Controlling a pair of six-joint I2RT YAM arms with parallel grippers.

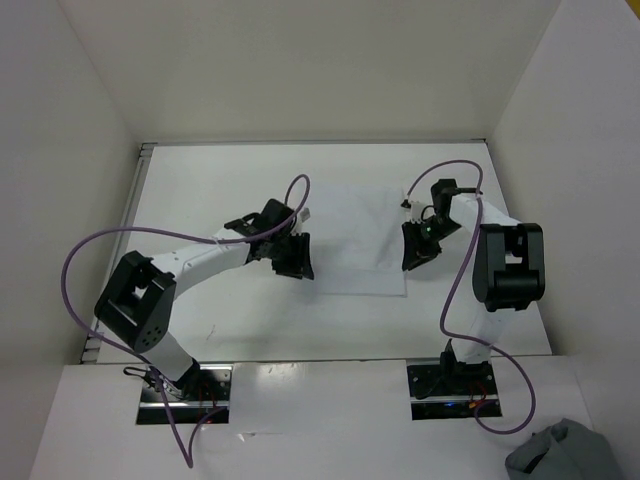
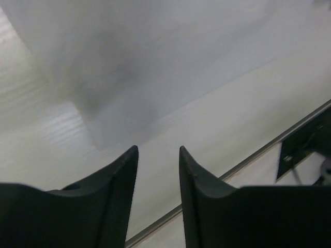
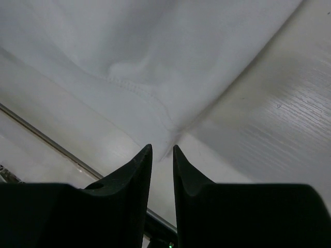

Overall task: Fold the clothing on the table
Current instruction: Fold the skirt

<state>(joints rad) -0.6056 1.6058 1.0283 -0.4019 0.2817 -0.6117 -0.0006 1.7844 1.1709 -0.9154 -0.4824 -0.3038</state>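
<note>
Left jaws are standing part open, with bare tabletop showing between the black fingertips and nothing sitting in the gap. Right jaws are standing much narrower. The stitched corner of the cloth is running right up to their fingertips, but I cannot tell whether it is pinched or only touching.

The thin plain white fabric garment is lying flat as a rough rectangle in the middle of the large matte white tabletop. The left jaws are sitting at its left edge and the right jaws at its right edge, both near its front corners.

Step in hand looks like grabbing the two near corners for a fold, which is not yet done. In the left wrist view the cloth corner is sitting ahead of the tips and off to the left, with a shadow across the cloth, which is lying flat. For a clean grab:
- The left side likely needs to be reaching further in before pinching.
- Each side should be taking only the hem corner.
- Both corners should be rising level and travelling together, or the fold is going to skew.
- White on white makes the edges hard to judge.

Containers: no box, bin or basket is showing. A grey-blue cloth bundle is sitting well apart, at the near right, off the tabletop.
</note>
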